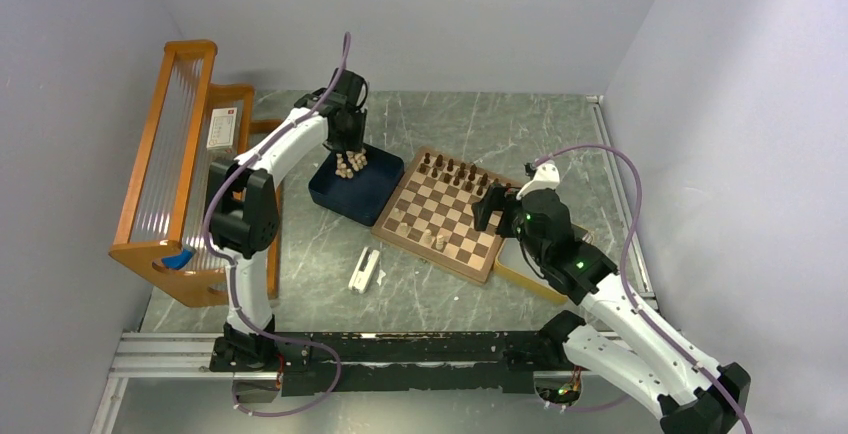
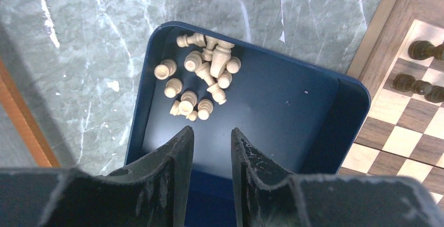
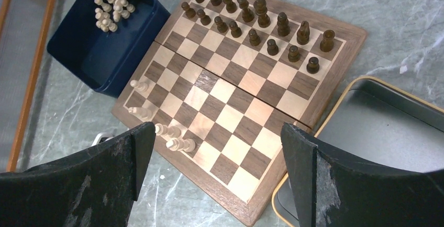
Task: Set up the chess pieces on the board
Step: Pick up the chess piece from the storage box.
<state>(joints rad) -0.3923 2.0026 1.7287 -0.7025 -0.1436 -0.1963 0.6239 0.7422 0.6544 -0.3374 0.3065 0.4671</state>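
The board (image 1: pixel 446 216) lies mid-table; it also shows in the right wrist view (image 3: pixel 238 96). Dark brown pieces (image 3: pixel 256 25) fill its two far rows. A few pale tan pieces (image 3: pixel 173 138) stand near its left near corner. Several pale tan pieces (image 2: pixel 201 78) lie heaped in the dark blue tray (image 2: pixel 293 112). My left gripper (image 2: pixel 212 133) hovers above the tray just short of the heap, jaws slightly apart and empty. My right gripper (image 3: pixel 217 133) is wide open and empty above the board's near right part.
The dark blue tray (image 1: pixel 352 189) touches the board's left edge. A pale yellow-rimmed tray (image 3: pixel 387 133) sits at the board's right near corner. A wooden rack (image 1: pixel 185 169) stands at the left. A small white object (image 1: pixel 364 269) lies on the marble table in front.
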